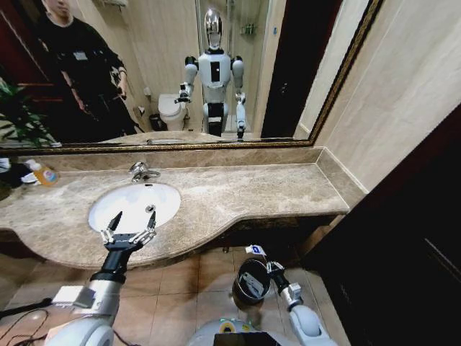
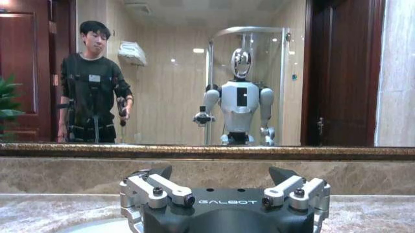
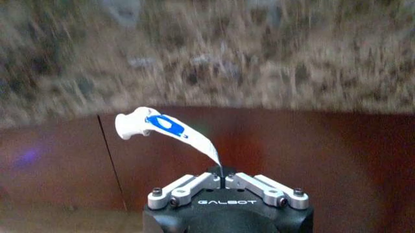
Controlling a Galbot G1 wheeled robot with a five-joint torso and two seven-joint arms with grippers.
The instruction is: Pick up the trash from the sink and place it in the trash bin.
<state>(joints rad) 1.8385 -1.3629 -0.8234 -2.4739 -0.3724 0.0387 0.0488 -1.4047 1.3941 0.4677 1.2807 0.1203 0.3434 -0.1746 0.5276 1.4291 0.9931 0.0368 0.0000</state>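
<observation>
Tube at the bin, not yet dropped.

My right pincer (image 3: 222, 180) is clamped on the flat tail of a white-and-blue tube (image 3: 155, 124), low in front of the bench (image 1: 238, 198) and just beside the rim of the black bin (image 1: 252, 281) on the floor; the tube sticks out near the rim, and I cannot tell whether it is over the opening. My left pincer (image 1: 130, 225) hangs wide and empty over the near edge of the sink (image 1: 133, 205), fingers (image 2: 162, 187) spread toward the mirror. The part of the basin I can see looks white and bare; my own pincer hides its near portion, so I cannot confirm it holds nothing more. Judgement: this piece is at the release stage; the drop remains, then a check of the basin.
</observation>
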